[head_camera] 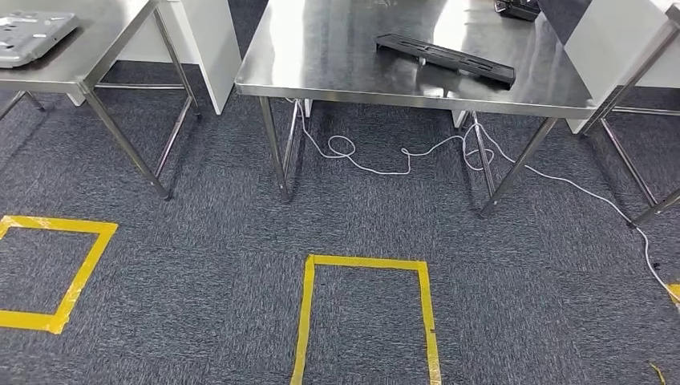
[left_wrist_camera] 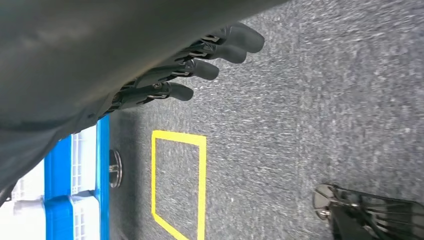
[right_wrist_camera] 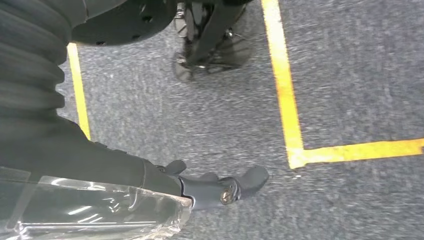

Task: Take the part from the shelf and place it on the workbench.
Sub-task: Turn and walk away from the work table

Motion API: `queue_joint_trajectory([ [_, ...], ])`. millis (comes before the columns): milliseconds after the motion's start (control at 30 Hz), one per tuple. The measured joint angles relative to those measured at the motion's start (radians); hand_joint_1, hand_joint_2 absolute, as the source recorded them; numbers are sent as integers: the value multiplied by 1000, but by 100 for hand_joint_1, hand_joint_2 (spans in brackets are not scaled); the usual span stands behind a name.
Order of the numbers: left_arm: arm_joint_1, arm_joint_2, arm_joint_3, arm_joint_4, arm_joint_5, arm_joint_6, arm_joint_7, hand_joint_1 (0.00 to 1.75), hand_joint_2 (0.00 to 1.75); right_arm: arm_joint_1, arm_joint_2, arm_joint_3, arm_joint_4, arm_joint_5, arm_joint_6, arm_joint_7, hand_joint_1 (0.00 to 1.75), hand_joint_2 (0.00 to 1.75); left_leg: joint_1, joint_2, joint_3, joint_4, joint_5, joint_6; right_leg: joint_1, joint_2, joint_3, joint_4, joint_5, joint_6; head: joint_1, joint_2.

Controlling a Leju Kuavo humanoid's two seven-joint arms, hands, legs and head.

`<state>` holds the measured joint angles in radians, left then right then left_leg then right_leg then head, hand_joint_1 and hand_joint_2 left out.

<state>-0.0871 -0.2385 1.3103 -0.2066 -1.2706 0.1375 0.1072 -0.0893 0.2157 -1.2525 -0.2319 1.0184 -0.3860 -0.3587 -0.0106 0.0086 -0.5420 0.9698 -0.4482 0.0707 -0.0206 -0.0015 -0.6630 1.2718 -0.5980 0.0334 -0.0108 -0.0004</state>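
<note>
**A:** Where is the part, and how much room do you have?

**B:** In the head view, a long black slotted bar lies flat on the shiny steel workbench straight ahead of you. It is set askew, near the front edge but not over it. Open grey carpet lies between you and that edge. A yellow tape rectangle is on the floor in front of the bench.

**A:** Anything to snag on?

**B:** A thin white cable loops on the floor among the bench legs and trails off to your right. A second steel table stands to your left with a gap between the two, and it carries a flat grey plate.

**A:** And the hands?

**B:** Your left hand hangs over the carpet with its fingers stretched out and nothing in them. A clear plastic-wrapped piece lies against your right hand. I cannot tell whether the hand grips it.
</note>
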Motion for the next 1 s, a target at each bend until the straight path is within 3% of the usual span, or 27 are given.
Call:
queue_joint_trajectory([
  [33, 0, 0, 0, 0, 0, 0, 0, 0, 0, 0, -1, 0, 0, 0, 0, 0, 0, 175, -4, 0, -10, 0, 8, 0, 1, 0, 24, -19, 15, 7, 1, 0],
  [67, 0, -1, 0, 0, 0, 1, 1, 0, 0, -1, -2, 0, 0, -1, 0, 0, 0, 175, -7, 0, -18, 1, 15, -1, 4, 0, 66, -73, 36, 11, 1, 0],
  [133, -1, -1, 0, 1, 0, 3, 2, 0, 0, -4, -5, 0, 0, -5, 0, -1, 0, 87, -13, 0, -29, 4, 27, -5, 13, 0, 173, -227, 65, 8, 2, 0],
  [200, -1, -2, 0, 1, -2, 6, 3, 0, 0, -7, -6, 0, 0, -11, 1, -4, 0, 0, -19, 1, -36, 10, 40, -11, 22, 0, 231, -327, 71, -3, 1, 0],
  [233, -1, -2, 0, 1, -4, 8, 4, 0, 0, -7, -6, 0, 0, -15, 2, -6, 0, 0, -21, 1, -40, 14, 46, -14, 24, 0, 236, -344, 74, -8, 0, 0],
  [300, -1, 0, 0, 1, -8, 9, 4, 0, 0, -4, -3, 0, 0, -21, 5, -8, 0, 0, -19, -1, -50, 28, 39, -22, 9, -1, 223, -346, 83, -24, -3, 0],
  [333, -1, 0, 0, 1, -10, 10, 4, 0, 0, -3, -2, 0, 0, -23, 7, -9, 0, 0, -15, -3, -60, 55, 12, -29, 2, -3, 219, -347, 90, -36, -5, 0],
  [400, 0, 1, 0, 1, -12, 10, 3, 0, 0, -2, 0, -1, 0, -24, 8, -9, 0, 0, -2, -7, -94, 160, -77, -49, -1, -7, 205, -347, 104, -53, -10, 0],
  [433, 0, 1, 0, 1, -12, 10, 3, 0, 0, -2, 1, -1, 0, -24, 8, -9, 0, 0, 6, -8, -112, 225, -119, -59, -1, -8, 196, -346, 110, -57, -11, 0],
  [467, 0, 2, 0, 1, -13, 10, 1, 0, 0, -2, 1, -1, 0, -24, 8, -9, 0, 0, 14, -8, -121, 275, -141, -67, -1, -9, 188, -345, 117, -56, -11, 0],
  [500, 0, 2, 0, 1, -13, 10, 0, 0, 0, -1, 1, -1, 0, -25, 8, -9, 0, 0, 22, -8, -119, 299, -142, -74, -3, -9, 181, -341, 122, -53, -12, 0],
  [533, 0, 2, 0, 1, -14, 10, -2, 0, 0, -1, 2, -1, 0, -27, 8, -9, 0, 0, 30, -8, -97, 284, -124, -80, -5, -8, 173, -335, 127, -49, -12, 0],
  [567, 0, 2, 0, 1, -16, 10, -3, 0, 0, -1, 2, -2, 0, -28, 9, -9, 0, 0, 37, -8, -60, 235, -96, -85, -7, -8, 165, -328, 130, -46, -12, 0],
  [633, -1, 2, -1, 1, -21, 9, -4, 0, 0, -2, 4, -2, 0, -31, 10, -10, 0, 0, 44, -11, 24, 102, -60, -91, -9, -6, 146, -310, 135, -39, -13, 0],
  [667, -1, 3, -1, 1, -23, 9, -5, 0, 0, -3, 5, -2, 0, -32, 10, -12, 0, 0, 44, -14, 47, 58, -55, -90, -7, -6, 137, -304, 138, -33, -13, 0],
  [733, 0, 3, -1, 1, -25, 9, -5, 0, 0, -3, 6, -2, 0, -33, 10, -14, 0, 0, 35, -17, 50, 33, -56, -81, -4, -6, 124, -302, 150, -15, -14, 0],
  [800, -1, 3, -1, 1, -26, 9, -5, 0, 0, -3, 7, -2, 0, -33, 11, -15, 0, 0, 31, -13, 40, 23, -42, -59, -2, -6, 114, -299, 153, 0, -14, 0],
  [833, -1, 2, -2, 2, -26, 9, -5, 0, 0, -3, 7, -2, 0, -33, 11, -16, 0, 0, 30, -11, 35, 17, -32, -46, -1, -5, 104, -285, 140, 1, -13, 0],
  [867, -2, 2, -2, 2, -26, 9, -5, 0, 0, -3, 6, -2, 0, -33, 11, -17, 0, 0, 29, -9, 27, 12, -22, -34, -1, -4, 84, -244, 110, -4, -11, 0],
  [933, -2, 1, -2, 2, -26, 9, -5, 0, 0, -3, 6, -2, 0, -33, 11, -17, 0, 0, 23, -7, 4, 12, -4, -20, -3, -3, 32, -113, 31, -19, -8, 0],
  [967, -2, 1, -2, 2, -26, 8, -5, 0, 0, -2, 6, -2, 0, -33, 11, -17, 0, 0, 20, -6, -9, 12, 6, -16, -3, -3, 10, -47, 2, -21, -7, 0],
  [1000, -2, 1, -2, 2, -26, 8, -5, 0, 0, -2, 5, -2, 0, -33, 11, -17, 0, 0, 18, -6, -21, 12, 15, -16, -3, -3, 3, -11, -7, -17, -6, 0],
])
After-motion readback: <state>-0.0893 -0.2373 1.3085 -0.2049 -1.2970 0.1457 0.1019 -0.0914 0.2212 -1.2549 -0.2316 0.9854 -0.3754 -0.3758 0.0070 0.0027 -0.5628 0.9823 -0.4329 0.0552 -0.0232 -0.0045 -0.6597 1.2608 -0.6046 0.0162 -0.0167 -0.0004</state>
